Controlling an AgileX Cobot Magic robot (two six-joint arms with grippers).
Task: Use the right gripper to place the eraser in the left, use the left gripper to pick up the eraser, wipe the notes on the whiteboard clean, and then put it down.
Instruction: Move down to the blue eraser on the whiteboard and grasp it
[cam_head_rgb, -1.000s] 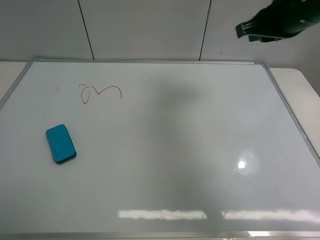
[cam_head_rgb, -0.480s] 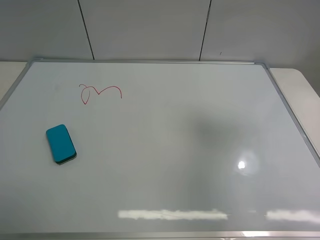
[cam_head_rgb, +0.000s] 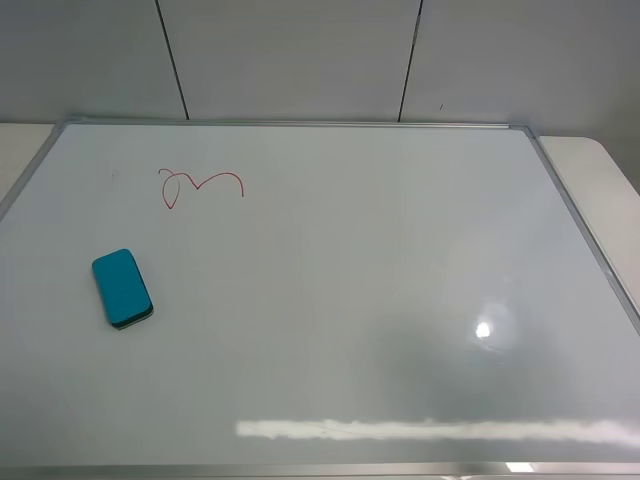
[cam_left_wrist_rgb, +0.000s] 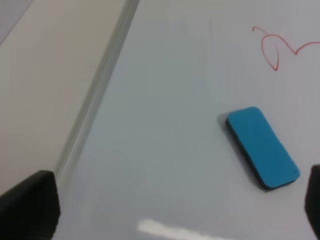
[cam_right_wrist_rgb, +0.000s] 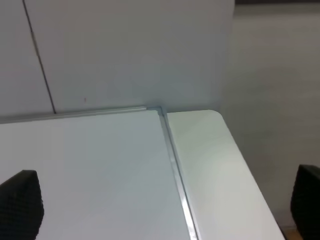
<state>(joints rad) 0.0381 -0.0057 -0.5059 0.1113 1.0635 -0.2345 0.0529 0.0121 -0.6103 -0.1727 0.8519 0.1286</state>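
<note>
The teal eraser (cam_head_rgb: 122, 288) lies flat on the left part of the whiteboard (cam_head_rgb: 350, 260), below the red notes (cam_head_rgb: 200, 184). Neither arm shows in the exterior high view. In the left wrist view the eraser (cam_left_wrist_rgb: 261, 147) and the notes (cam_left_wrist_rgb: 280, 47) lie on the board ahead of my left gripper (cam_left_wrist_rgb: 172, 210), which is open and empty, its fingertips (cam_left_wrist_rgb: 30, 207) at the picture's edges. My right gripper (cam_right_wrist_rgb: 162, 205) is open with nothing in it and faces the whiteboard's far right corner from a distance.
The board's silver frame (cam_left_wrist_rgb: 95, 95) borders a cream tabletop (cam_left_wrist_rgb: 50, 75) on the left and a white tabletop (cam_right_wrist_rgb: 210, 160) on the right. Grey wall panels (cam_head_rgb: 300, 60) stand behind. A lamp glare (cam_head_rgb: 483, 329) sits on the board's right half.
The right arm, seen at the upper right of the exterior high view one second ago, has left that view, and its shadow on the board has faded. The eraser has not moved.
</note>
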